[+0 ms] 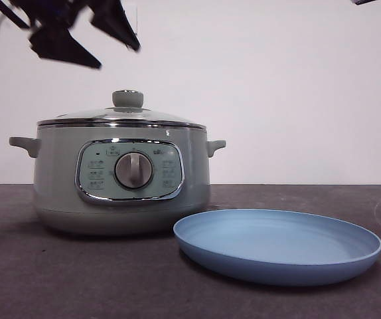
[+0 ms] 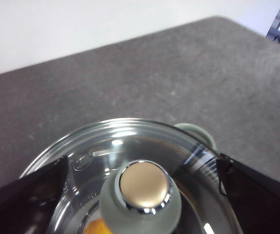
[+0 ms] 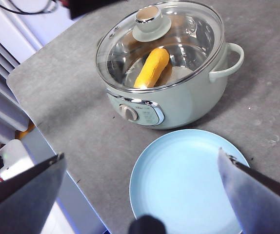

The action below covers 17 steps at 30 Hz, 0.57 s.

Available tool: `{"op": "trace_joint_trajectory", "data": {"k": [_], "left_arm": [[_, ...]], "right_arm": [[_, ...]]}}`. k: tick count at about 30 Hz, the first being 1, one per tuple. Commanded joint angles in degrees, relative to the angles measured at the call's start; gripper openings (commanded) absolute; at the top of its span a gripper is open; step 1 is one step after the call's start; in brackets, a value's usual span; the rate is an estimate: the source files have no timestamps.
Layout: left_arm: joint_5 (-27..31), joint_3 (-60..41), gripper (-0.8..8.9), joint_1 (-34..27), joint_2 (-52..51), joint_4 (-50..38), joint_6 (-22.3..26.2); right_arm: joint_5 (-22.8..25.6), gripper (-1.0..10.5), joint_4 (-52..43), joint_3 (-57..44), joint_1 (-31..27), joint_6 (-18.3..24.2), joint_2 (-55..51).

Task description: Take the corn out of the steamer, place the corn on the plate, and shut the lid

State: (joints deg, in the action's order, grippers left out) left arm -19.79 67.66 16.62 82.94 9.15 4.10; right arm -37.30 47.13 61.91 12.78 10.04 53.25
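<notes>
The sage-green steamer (image 1: pixel 58 186) stands on the dark table with its glass lid (image 1: pixel 121 116) on. Through the lid in the right wrist view (image 3: pixel 184 36) the yellow corn (image 3: pixel 152 67) lies inside the steamer (image 3: pixel 189 102). The empty light-blue plate (image 1: pixel 277 242) lies beside the steamer, to its front right. My left gripper (image 1: pixel 117 56) hangs open above the lid; in its wrist view (image 2: pixel 141 161) the jaws stand on either side of the lid's knob (image 2: pixel 145 187), above it and not touching. My right gripper (image 3: pixel 141 153) is open and empty, high above the plate (image 3: pixel 184 180).
The grey table (image 1: pixel 44 279) ends in a rounded corner and edge (image 3: pixel 42 131) close to the steamer's panel side; white furniture and cables lie beyond it. A white wall stands behind. My right arm shows only as a tip (image 1: pixel 363 2) at the top corner.
</notes>
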Motion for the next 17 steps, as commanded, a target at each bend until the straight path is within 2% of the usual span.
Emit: {"op": "trace_joint_trajectory", "data": {"k": [1,11,12,17], "left_arm": [[2.29,0.2,5.21,1.27,2.58,-2.14,1.68],[8.74,0.2,5.21,2.95,8.07,-2.67,2.56],[9.2,0.2,5.0,2.95,8.09,-2.62,2.38],[9.18,0.2,2.68,3.02,8.11,-2.4,2.34]], "right_arm": [[0.17,6.0,-0.09,0.15,0.09,-0.15,0.0],[0.35,6.0,-0.09,0.15,0.09,-0.13,0.0],[0.33,6.0,-0.09,0.15,0.09,-0.13,0.0],[0.37,6.0,-0.09,0.15,0.09,-0.13,0.0]]}}
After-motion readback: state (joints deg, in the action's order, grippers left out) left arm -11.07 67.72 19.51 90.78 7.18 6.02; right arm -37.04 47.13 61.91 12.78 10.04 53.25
